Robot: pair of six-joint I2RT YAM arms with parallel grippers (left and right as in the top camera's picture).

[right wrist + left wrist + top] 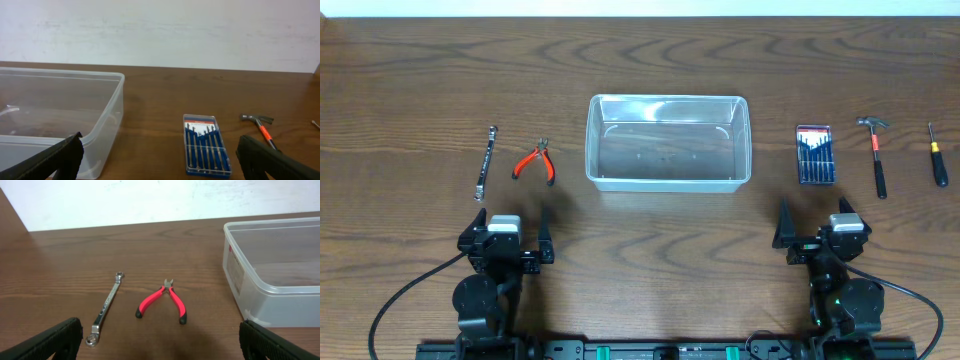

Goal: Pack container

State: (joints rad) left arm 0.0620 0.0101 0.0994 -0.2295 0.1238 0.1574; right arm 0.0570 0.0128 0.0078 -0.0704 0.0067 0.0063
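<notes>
1. The counter (640, 265) is dark brown wood with a bold, wavy grain and a dull finish. Its far edge meets a plain white wall (160, 30).
2. The container (666, 184), a clear plastic tub with rounded corners and a rim, stands upright at the middle of the counter. It sits closer to the far edge than to the near one, with its long sides parallel to the far edge. The wood grain shows through its bottom.
3. Toward the left edge, a silver wrench (486, 158) lies flat, pointing roughly from near to far. The red-handled pliers (536, 162) lie between it and the container, handles spread, touching neither.
4. Toward the right edge, three things lie in a row, each apart from the next. First is a flat blue case of screwdrivers (815, 155) with a red strip, then a hammer (876, 155) with its head toward the far edge. A small dark-handled screwdriver (938, 155) is nearest the right edge.
5. The left claw (512, 215) sits by the near edge, in front of the wrench and pliers. Its jaws are spread wide and it holds nothing.
6. The right claw (815, 205) sits by the near edge, in front of the blue case. It is also spread wide, with nothing in it.
7. Black cables (400, 300) loop across the wood beside each arm base at the near edge.
</notes>
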